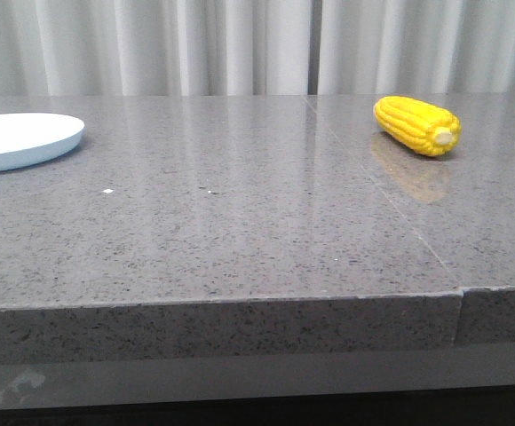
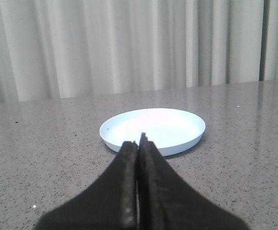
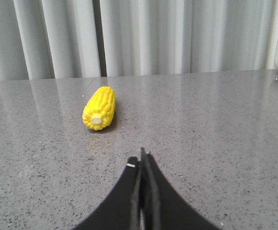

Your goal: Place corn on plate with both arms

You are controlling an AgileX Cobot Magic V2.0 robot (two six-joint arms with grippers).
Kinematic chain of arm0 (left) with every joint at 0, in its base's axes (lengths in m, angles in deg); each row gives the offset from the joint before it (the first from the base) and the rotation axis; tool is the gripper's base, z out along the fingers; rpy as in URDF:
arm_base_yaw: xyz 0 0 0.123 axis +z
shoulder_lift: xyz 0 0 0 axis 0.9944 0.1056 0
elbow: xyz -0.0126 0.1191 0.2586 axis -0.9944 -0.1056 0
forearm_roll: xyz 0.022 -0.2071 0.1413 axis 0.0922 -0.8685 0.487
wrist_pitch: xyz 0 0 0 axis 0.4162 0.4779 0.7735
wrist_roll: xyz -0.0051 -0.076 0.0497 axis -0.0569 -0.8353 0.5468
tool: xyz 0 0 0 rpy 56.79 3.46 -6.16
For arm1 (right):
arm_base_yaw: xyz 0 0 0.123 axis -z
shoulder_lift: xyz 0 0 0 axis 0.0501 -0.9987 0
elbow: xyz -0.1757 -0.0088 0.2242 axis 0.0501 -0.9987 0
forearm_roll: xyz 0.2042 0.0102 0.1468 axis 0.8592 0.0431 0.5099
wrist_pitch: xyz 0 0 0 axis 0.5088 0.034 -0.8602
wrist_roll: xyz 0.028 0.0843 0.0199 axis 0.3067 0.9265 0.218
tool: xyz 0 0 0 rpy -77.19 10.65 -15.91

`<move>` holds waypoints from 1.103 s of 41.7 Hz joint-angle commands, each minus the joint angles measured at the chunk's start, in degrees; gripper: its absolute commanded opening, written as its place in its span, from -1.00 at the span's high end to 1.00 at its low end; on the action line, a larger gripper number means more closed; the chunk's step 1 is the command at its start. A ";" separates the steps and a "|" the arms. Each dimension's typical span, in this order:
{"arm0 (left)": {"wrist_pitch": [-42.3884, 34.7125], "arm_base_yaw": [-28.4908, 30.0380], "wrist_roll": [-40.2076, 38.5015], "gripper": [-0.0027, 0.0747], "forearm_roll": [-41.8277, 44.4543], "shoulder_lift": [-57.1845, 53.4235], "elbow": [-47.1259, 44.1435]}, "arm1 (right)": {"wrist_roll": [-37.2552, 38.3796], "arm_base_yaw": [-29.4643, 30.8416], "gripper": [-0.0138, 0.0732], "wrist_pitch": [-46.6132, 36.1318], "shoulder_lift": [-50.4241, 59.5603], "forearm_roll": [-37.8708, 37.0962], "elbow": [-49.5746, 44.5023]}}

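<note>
Both claws look pinched together from my end, left gripper [image 2: 138, 143] facing the plate [image 2: 153, 130], right gripper [image 3: 142, 160] with the corn [image 3: 99, 108] at 11 o'clock.

The counter [image 1: 240, 231] looked like polished grey stone, speckled and glossy enough to mirror the corn [image 1: 417, 125]. The corn seemed smooth, shiny yellow plastic with moulded kernel rows. The plate [image 2: 153, 130] appeared to be smooth pale plastic. Behind hung soft, matt, pleated cloth curtains [image 1: 240, 44].
</note>
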 commanded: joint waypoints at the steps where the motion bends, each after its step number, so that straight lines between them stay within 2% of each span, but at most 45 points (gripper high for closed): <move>1: -4.50 -0.37 -0.44 0.98 0.00 -1.17 -0.17 | -0.28 0.14 0.84 -4.92 0.72 -0.21 0.97; 29: -4.50 -0.37 -0.44 0.98 0.00 -1.17 -0.17 | -0.28 0.14 0.84 -5.52 0.72 -0.21 0.97; 34: -7.28 -0.37 -0.44 0.98 0.00 -1.17 -0.06 | -0.28 0.14 0.84 -5.52 0.72 -0.21 1.26; 39: -8.55 -0.37 -0.44 0.98 -0.37 -1.17 3.58 | -0.28 0.14 0.84 -1.08 0.72 -0.21 5.15; 46: 0.01 -0.37 -0.44 0.98 -0.37 -0.93 14.92 | -0.28 0.14 0.84 10.41 -0.53 -0.21 16.39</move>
